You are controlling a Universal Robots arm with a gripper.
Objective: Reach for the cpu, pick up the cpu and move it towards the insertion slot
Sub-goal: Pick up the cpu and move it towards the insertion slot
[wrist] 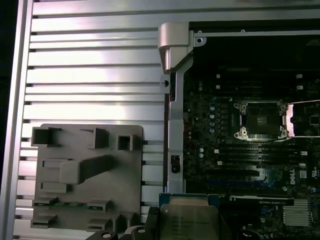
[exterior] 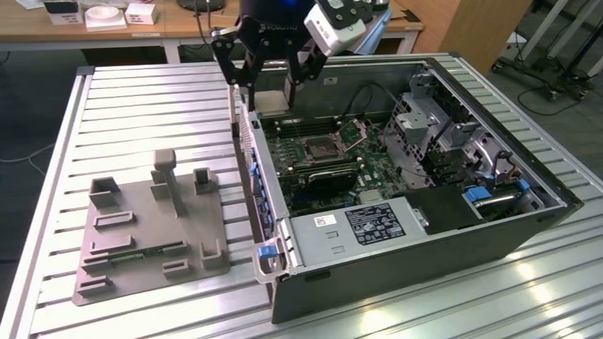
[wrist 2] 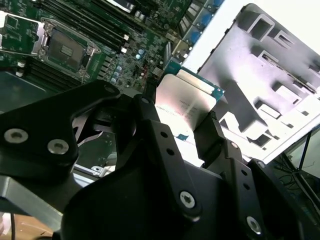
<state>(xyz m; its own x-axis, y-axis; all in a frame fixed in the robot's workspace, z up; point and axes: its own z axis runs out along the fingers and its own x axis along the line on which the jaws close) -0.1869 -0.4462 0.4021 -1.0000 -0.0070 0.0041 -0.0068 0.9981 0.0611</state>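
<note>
One cpu (wrist 2: 187,100) in jaws | one insertion slot (exterior: 320,147), plate open

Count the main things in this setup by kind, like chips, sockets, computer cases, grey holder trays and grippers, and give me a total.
cpu: 1, held in the gripper
insertion slot: 1, plate open
computer case: 1
grey fixture tray: 1
gripper: 1
Total: 5
</note>
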